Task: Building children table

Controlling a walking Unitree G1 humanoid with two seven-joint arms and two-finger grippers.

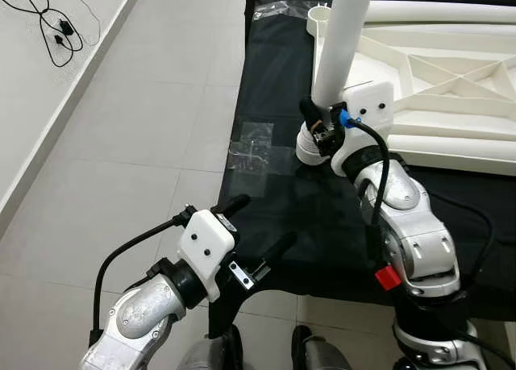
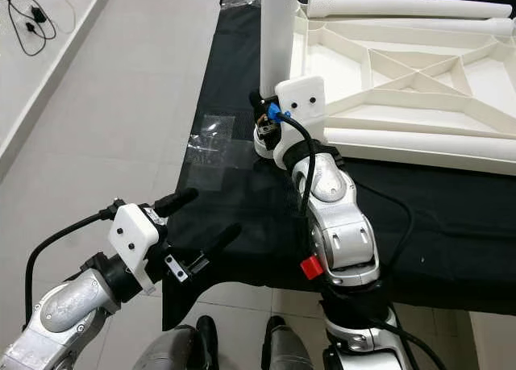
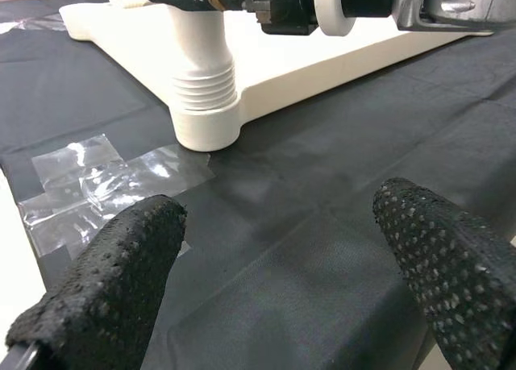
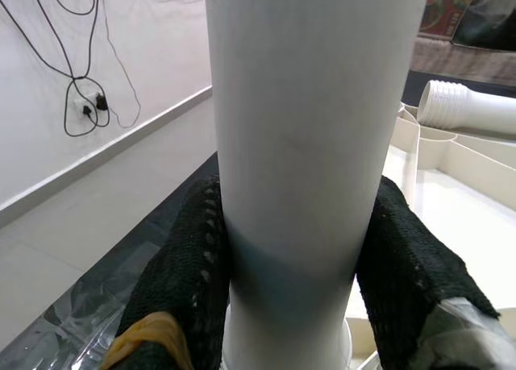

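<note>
two grippers in play. right gripper (image 1: 322, 122) has its jaws clamped round an upright white leg (image 1: 343, 43) low down, near the threaded end, which sits in the corner socket (image 3: 205, 124) of the upturned tabletop (image 1: 451, 88) lying on a black cloth (image 1: 322, 217) over a table. step in hand looks like screwing this leg home; next move likely calls for twisting while keeping it plumb. left gripper (image 1: 258, 233) hovers over the cloth edge, jaws wide, empty. two more legs (image 2: 411, 3) lie by the tabletop. leg top cut off; thread depth hard to judge; clear tape (image 3: 105, 172) on cloth.
</note>
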